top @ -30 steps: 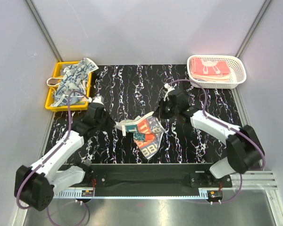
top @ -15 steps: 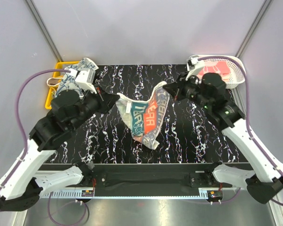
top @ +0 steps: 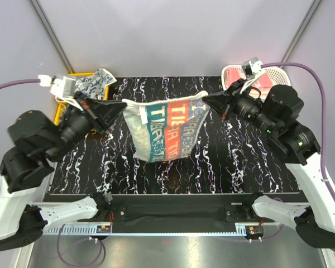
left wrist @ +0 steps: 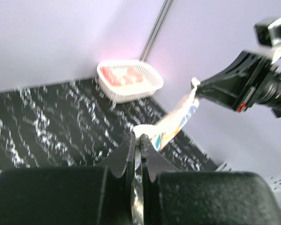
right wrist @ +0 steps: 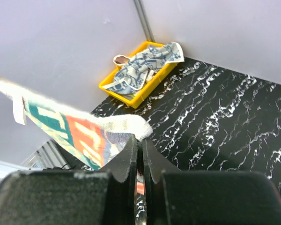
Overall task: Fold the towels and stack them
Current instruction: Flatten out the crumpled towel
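Change: both arms have risen and swung apart; the lettered towel (top: 164,129), crumpled low over the table (top: 229,164) a second ago, is now spread wide in the air between them.
Left gripper (top: 120,105): jaws pinched nearly together on the towel's upper left corner. In the left wrist view the cloth comes straight out from between the finger ends.
Right gripper (top: 206,100): jaws equally narrow, clamped on the upper right corner. In the right wrist view a white hem bunches at the tips.
Lettered towel: its top edge runs almost taut from one gripper to the other. The body hangs below with teal, red and orange letter blocks facing the overhead camera. The lower edge slants, with the left side hanging lower. Whether that edge touches the table cannot be told.
Position over table: roughly mid-table, between the two arms.
Navy patterned towel (top: 95,82): heaped in the yellow tray (top: 60,115) at the far left corner, behind the left arm, well apart from the held cloth.
Pink towels (left wrist: 124,75): lying in the white basket (left wrist: 152,86) at the far right corner, behind the right arm.
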Robot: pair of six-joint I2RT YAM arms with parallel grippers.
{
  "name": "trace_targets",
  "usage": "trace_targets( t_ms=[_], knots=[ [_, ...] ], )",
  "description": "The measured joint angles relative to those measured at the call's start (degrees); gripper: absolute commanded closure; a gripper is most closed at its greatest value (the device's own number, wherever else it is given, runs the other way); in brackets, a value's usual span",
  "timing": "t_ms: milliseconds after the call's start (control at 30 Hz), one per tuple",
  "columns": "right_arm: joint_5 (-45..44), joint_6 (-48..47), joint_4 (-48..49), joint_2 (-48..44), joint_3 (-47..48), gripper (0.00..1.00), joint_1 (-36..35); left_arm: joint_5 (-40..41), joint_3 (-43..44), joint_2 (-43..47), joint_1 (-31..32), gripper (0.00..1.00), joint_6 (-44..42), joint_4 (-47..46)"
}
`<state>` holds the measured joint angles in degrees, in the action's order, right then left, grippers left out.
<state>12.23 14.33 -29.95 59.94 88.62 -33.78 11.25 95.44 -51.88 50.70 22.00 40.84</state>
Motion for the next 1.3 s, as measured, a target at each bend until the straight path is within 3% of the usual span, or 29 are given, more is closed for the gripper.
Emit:
trace_targets(
  t_ms=[300,633,700,767,867,967,1167,1300],
  knots=[
    [2.47,-0.76,-3.13,0.24,10.82,1.00,-0.50,-0.52,12.26,-4.59,0.15,1.00,-2.32,-0.92],
    [-1.29,-1.95,-1.18,2.84,9.51,1.00,-0.48,3.98,6.36,-4.68,-0.33,1.00,-2.32,-4.37],
    [-2.64,-2.60,-0.15,6.38,8.39,1.00,0.42,3.63,4.81,-6.27,-3.39,1.00,-2.03,-5.31],
    [-2.60,-2.84,2.01,12.33,7.72,1.00,2.49,-1.42,2.78,-9.64,-12.11,1.00,-0.26,-8.04],
    [-0.85,-2.51,6.71,25.31,8.07,1.00,8.24,-8.74,1.84,-19.93,-24.52,1.00,2.10,-12.87],
    [0.90,-1.27,8.63,41.42,12.31,1.00,13.68,-16.09,6.62,-36.04,-31.80,1.00,3.61,-16.11],
    [2.56,1.36,7.08,68.70,31.98,1.00,19.30,-25.11,25.62,-69.40,-39.65,1.00,6.16,-17.00],
    [3.32,1.97,5.49,77.64,43.74,1.00,19.87,-28.06,28.24,-78.60,-42.84,1.00,7.76,-16.48]
  ],
)
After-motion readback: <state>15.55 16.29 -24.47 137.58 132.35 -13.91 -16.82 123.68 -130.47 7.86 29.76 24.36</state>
